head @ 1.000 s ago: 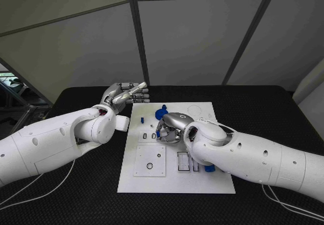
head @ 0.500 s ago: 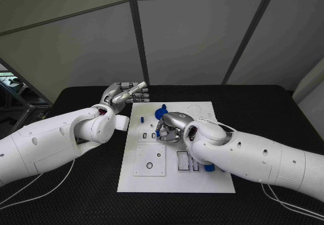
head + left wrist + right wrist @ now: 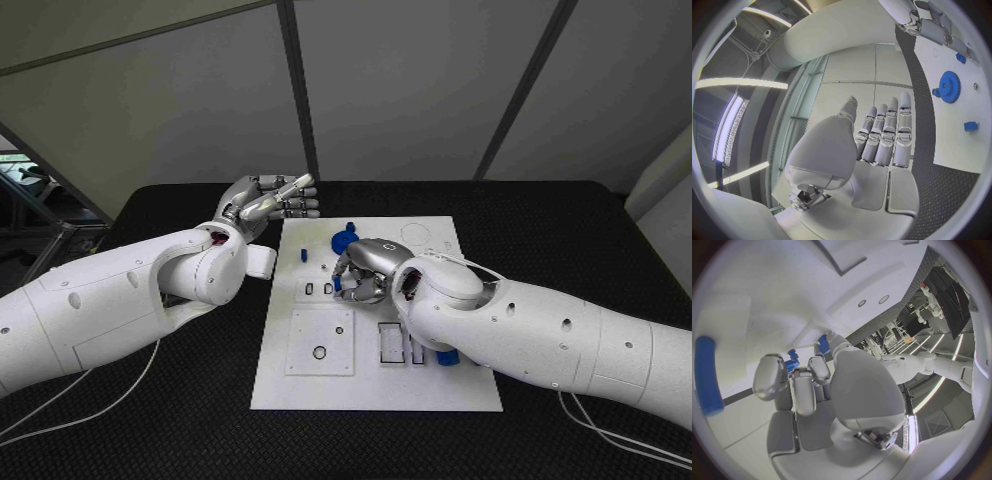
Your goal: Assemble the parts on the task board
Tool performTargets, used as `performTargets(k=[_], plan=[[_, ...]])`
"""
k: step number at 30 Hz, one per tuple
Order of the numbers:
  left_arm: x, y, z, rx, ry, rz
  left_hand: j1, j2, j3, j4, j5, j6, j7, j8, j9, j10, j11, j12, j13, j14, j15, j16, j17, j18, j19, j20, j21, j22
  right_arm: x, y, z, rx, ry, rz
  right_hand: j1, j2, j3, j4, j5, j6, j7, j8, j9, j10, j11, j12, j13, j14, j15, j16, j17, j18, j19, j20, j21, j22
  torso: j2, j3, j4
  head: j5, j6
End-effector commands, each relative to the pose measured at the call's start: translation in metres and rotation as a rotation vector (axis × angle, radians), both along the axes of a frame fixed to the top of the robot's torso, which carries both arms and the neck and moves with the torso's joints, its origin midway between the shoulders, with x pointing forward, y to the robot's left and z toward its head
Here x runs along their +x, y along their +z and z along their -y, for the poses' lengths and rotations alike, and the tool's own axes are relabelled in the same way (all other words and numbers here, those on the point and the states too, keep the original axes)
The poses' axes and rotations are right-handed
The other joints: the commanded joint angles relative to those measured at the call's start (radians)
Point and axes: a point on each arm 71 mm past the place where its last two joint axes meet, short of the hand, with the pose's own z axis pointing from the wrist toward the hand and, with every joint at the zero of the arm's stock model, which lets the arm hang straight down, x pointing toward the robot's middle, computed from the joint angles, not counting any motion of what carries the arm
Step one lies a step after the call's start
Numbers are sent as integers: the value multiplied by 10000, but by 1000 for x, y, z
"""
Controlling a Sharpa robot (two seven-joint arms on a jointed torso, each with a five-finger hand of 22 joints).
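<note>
Little has shifted in the past second: the right hand (image 3: 364,272) stays curled low over the middle of the task board (image 3: 433,390), fingers bunched around a small blue part (image 3: 792,362), apparently pinching it for seating. Just beyond sits a blue gear (image 3: 343,241), with a blue peg (image 3: 447,357) near the board's right edge. Off its far left corner, the left hand (image 3: 267,203) hovers empty, fingers extended together, leaving working room.
</note>
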Motion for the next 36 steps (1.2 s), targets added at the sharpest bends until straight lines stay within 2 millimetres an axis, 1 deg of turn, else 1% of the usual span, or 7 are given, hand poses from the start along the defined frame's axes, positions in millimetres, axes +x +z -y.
performTargets(k=[1,8,17,27,31,33,36], plan=[[0,2,1,-10,-100,82,-23,103,1,-38,-65,21,48,-58,-5,-3,62,-69,8,-75,-25,-43,10,-126,-68,20,-58,-12,1,-8,4,-441,-233,-282,-102,-40,-10,75,-73,-121,24,-58,-3,-120,11,-73,-53,767,95,-44,1426,83,-69,44,-53,-26,1,1,3,-3,-1],[0,2,1,-10,-97,81,-23,103,1,-38,-65,21,48,-58,-5,-3,62,-69,8,-75,-25,-43,10,-126,-68,20,-58,-12,0,-7,4,-306,-248,-190,-216,-145,-70,177,-114,-305,66,-86,-19,-429,56,-359,-390,749,139,-74,1382,99,-119,86,-106,-102,-5,2,1,-2,7],[0,2,1,-9,-95,83,-37,108,-5,-37,-65,6,63,-70,-7,-20,73,-78,5,-78,-19,-52,18,-127,-73,24,-60,-14,-1,-4,5,79,-273,53,-248,-174,-84,220,-105,-346,75,-79,-17,-520,67,-437,-487,718,150,-140,1271,123,-185,98,-178,-225,1,6,0,1,13],[1,1,0,-13,-110,82,-37,108,-5,-37,-65,6,63,-70,-7,-20,73,-78,5,-78,-19,-52,18,-127,-73,24,-60,-14,-4,0,8,782,-284,418,-336,-302,-138,412,-141,-525,116,-62,-16,-624,109,-475,-582,687,189,-187,1202,139,-249,139,-242,-304,-3,1,1,-3,13],[1,1,0,-9,-91,88,-37,108,-5,-37,-65,6,63,-70,-7,-20,73,-78,5,-78,-19,-52,18,-127,-73,24,-60,-14,-5,3,11,1143,-284,567,-359,-433,-188,605,-235,-740,163,-84,-31,-659,152,-462,-622,668,225,-218,1155,152,-293,170,-289,-372,-5,4,-5,0,24],[1,1,0,-8,-81,95,-37,108,-5,-37,-65,6,63,-70,-7,-20,73,-78,5,-78,-19,-52,18,-127,-73,24,-60,-14,-6,5,12,1407,-288,696,-337,-591,-256,841,-473,-1034,231,-151,-70,-774,214,-518,-735,632,272,-280,1058,184,-390,209,-396,-541,-4,1,-3,-7,28],[1,1,0,-3,-65,95,-38,108,-6,-38,-65,3,64,-71,-8,-22,74,-79,5,-78,-18,-54,19,-127,-73,24,-61,-15,-7,8,15,1731,-268,865,-165,-722,-333,1207,-561,-1320,301,-166,-82,-843,274,-514,-813,617,332,-286,1052,187,-404,271,-413,-555,-6,7,-11,-10,60]])
